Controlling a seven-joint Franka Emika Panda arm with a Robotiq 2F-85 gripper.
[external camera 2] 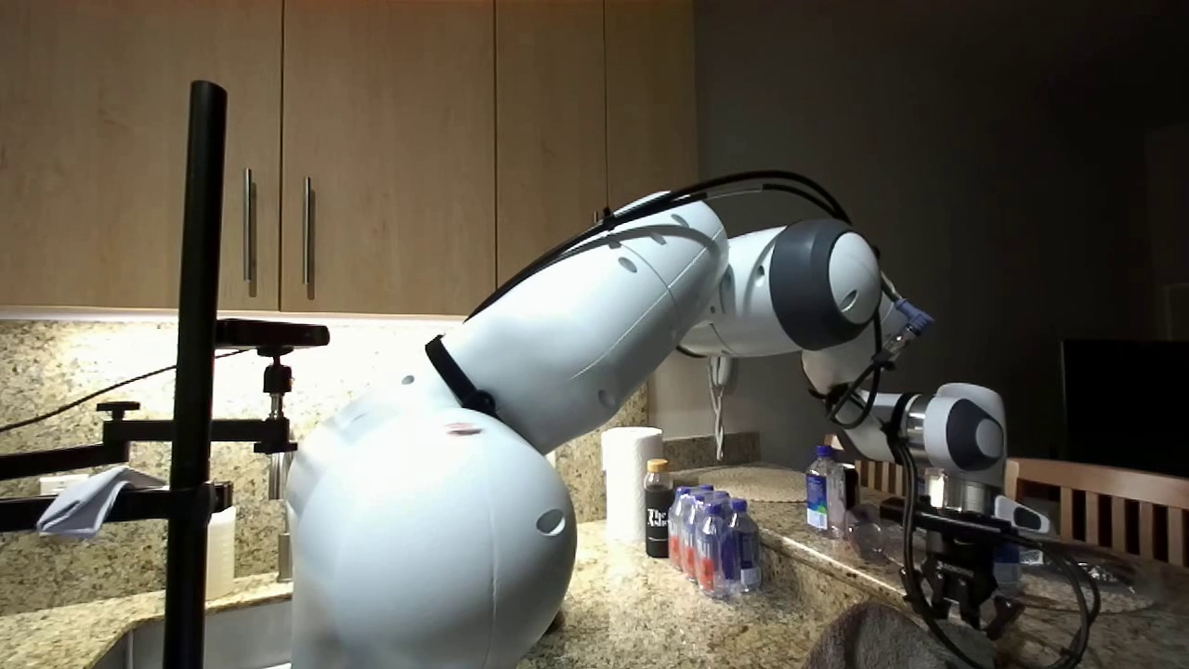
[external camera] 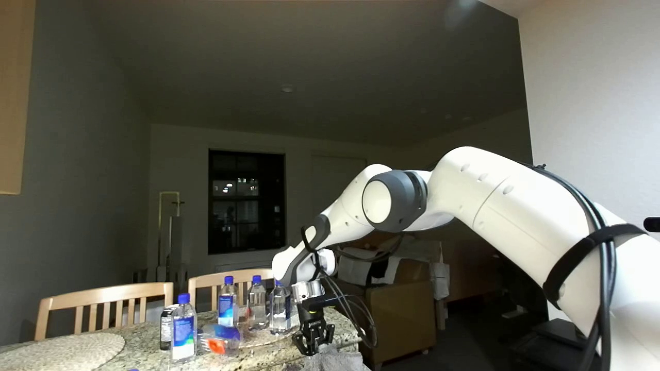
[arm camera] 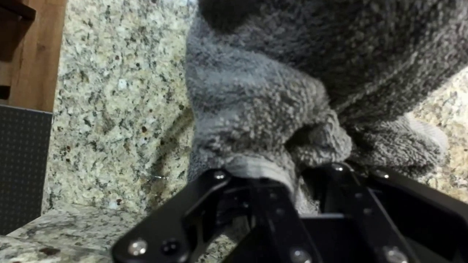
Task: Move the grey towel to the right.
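Speckled granite counters (external camera 2: 641, 627) run beneath light-wood cabinets (external camera 2: 390, 158) as a white Franka Emika Panda arm (external camera: 515, 216) arches over them, its Robotiq gripper (external camera: 312, 344) pointed down at a grey towel (arm camera: 248, 91). The towel lies bunched on the granite at the gripper's tips, cut off by the bottom edge of both exterior views. In the wrist view it fills the upper middle and right, and a fold of it shows between the black fingers (arm camera: 353, 197); whether they are clamped on the cloth cannot be told. In an exterior view, four blue-capped water bottles (external camera: 184, 330) stand upright on a raised granite ledge (external camera: 142, 350) near the gripper, one of them just beside a dark can (external camera: 165, 328). A woven placemat (external camera: 67, 353) lies on the same ledge, with wooden chairs (external camera: 111, 294) behind it. On the lower counter, a paper towel roll (external camera 2: 634, 483) stands near an orange-capped bottle of dark liquid (external camera 2: 658, 511) and a cluster of blue-capped bottles (external camera 2: 711, 544).
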